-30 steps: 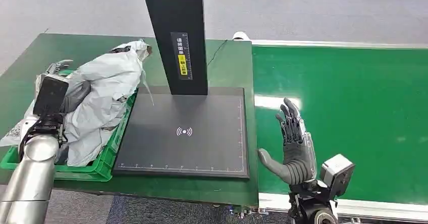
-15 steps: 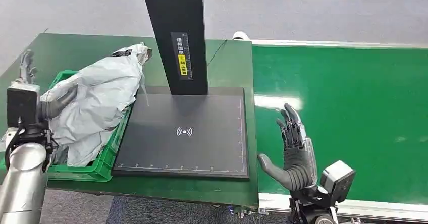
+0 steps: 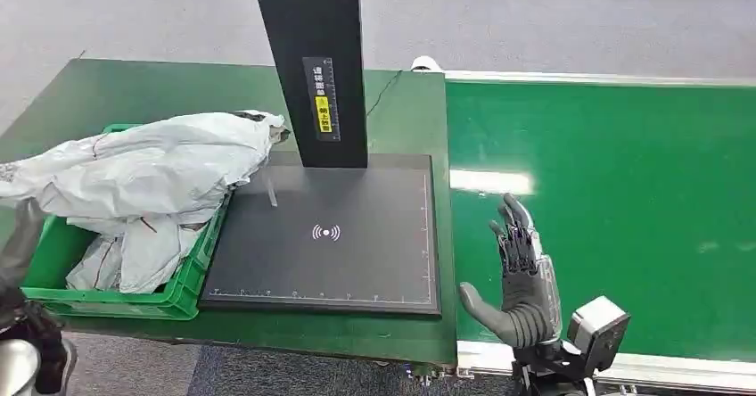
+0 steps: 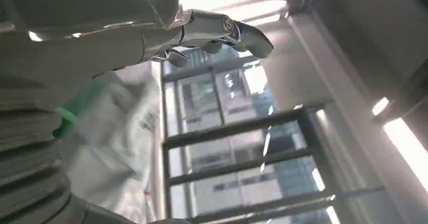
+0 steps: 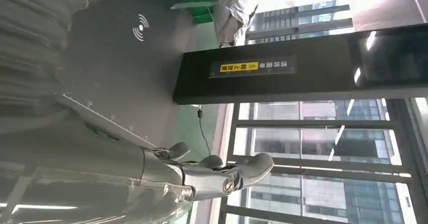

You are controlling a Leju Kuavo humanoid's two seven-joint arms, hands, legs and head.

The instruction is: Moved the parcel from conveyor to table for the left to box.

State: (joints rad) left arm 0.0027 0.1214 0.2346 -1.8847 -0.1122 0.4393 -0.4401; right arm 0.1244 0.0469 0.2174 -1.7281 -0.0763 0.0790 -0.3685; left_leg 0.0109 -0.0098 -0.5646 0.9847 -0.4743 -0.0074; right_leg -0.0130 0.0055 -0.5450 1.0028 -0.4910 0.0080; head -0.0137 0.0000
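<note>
parcel: grey poly mailer (image 3: 143,169), soft and heavily creased, lying flat across the green crate (image 3: 183,282). 1 end overhangs the crate rim onto the black scan pad (image 3: 330,235); the other spills past the crate's far-left side.
left hand: you see it (image 4: 151,32) close up in its wrist view. Fingers extended and apart, nothing between them, parcel blurred behind. In the head view there is just a dark shape at the bottom-left corner, so you can't read any contact with the parcel.
right hand: (image 3: 521,276) upright over the near edge of the conveyor (image 3: 615,209), fingers spread, holding nothing. Clear of the pad.
task state: looks boxed to me, conveyor bare, parcel in the crate but not seated.
risk 1: slick film plus overhang. A nudge from your left arm could slide the bag out onto the pad or off the tabletop (image 3: 116,84).
risk 2: loose folds can snag the fingers. Pull back slowly or you could drag it with you.
risk 3: the corner lying on the pad sits just beside the black column (image 3: 312,61) and may foul the next scan.
materials: crate rigid ribbed plastic; pad matte with white ruler ticks and a wireless mark; conveyor glossy green, glare streak.
</note>
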